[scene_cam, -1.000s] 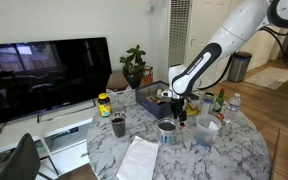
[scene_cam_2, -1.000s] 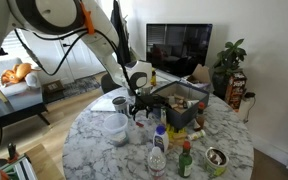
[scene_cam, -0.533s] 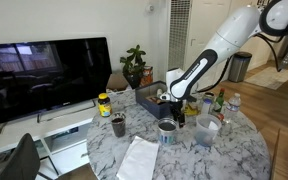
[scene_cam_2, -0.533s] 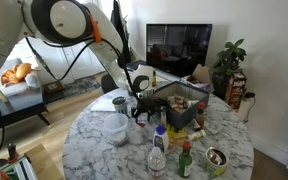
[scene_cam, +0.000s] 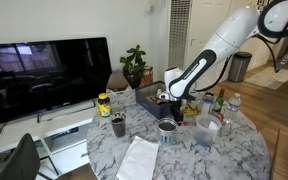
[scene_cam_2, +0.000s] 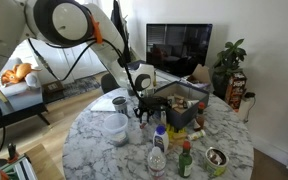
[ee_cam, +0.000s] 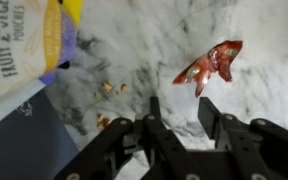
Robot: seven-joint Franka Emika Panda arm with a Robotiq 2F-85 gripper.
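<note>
Your gripper (ee_cam: 179,106) is hovering over the marble table (ee_cam: 134,40), jaws standing partly apart and holding nothing; the crumpled red wrapper (ee_cam: 210,62) is lying just beyond its fingertips, near scattered crumbs (ee_cam: 109,88)

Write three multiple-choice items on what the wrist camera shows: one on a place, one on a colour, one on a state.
1. Where does the crumpled wrapper lie?
A. pinched between the jaws
B. on the marble tabletop, ahead of the gripper
C. hanging over the table's edge

2. What colour is that wrapper?
A. green
B. blue
C. red

3. How does the gripper stand?
A. jaws apart, nothing between them
B. clamped on the wrapper
C. jaws pressed together

Answers: 1 B, bare marble surrounds the wrapper, which lies clear of the gripper; 2 C, its foil shows red against the pale stone; 3 A, marble shows through the gap between the jaws.
</note>
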